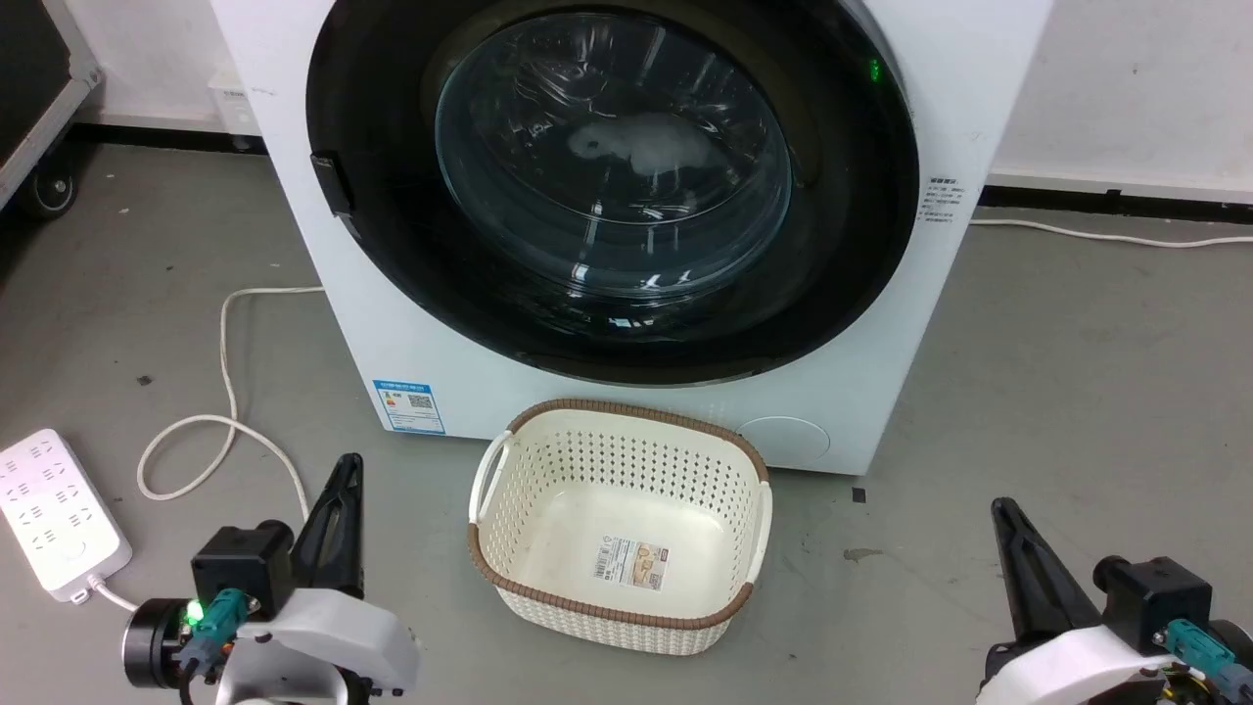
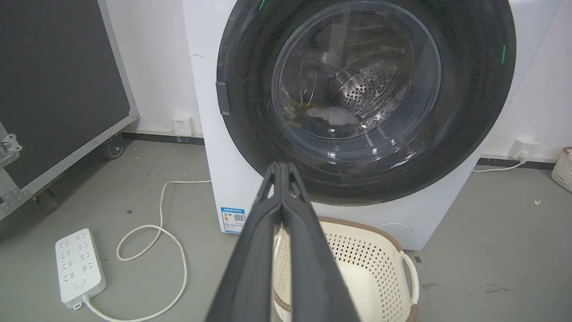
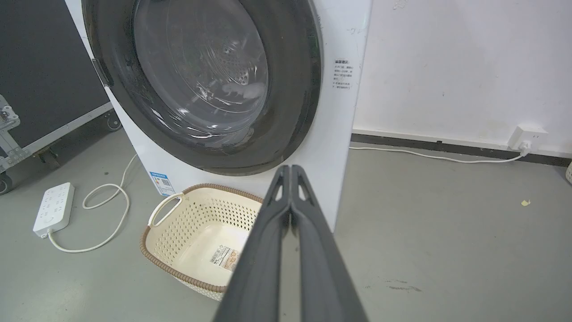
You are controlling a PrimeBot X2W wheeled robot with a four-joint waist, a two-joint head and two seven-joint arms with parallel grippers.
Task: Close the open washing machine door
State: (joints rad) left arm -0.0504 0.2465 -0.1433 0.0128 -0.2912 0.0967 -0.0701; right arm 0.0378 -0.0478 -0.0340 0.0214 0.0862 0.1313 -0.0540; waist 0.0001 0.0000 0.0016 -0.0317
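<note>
**Presently: door flush on the machine, both grippers low and closed up**

Left gripper (image 1: 347, 468): the two dark fingers are pressed together, nothing between them, tips off the floor. Right gripper (image 1: 1002, 509): likewise, fingers together and holding nothing.

Between the two grippers, slightly ahead of them, a cream perforated laundry basket (image 1: 636, 460) with a brown woven rim stands on the grey floor. It holds only a label on its bottom.

Outboard of the left gripper lies a white power strip (image 1: 54, 514). Its white cable (image 1: 227, 392) loops forward towards the washing machine (image 1: 392, 323).

The machine stands just beyond the basket, ahead of both grippers. The washing machine door (image 1: 612, 166) lies flat against the machine's white front, its glossy black rim flush all round and its latch tab (image 1: 333, 184) on the left-gripper side. Neither gripper touches it. Through the glass bowl a pale item (image 1: 641, 147) shows inside the steel drum.

Farther off past the right gripper, a wall socket (image 3: 527, 136) sits on the white wall.
</note>
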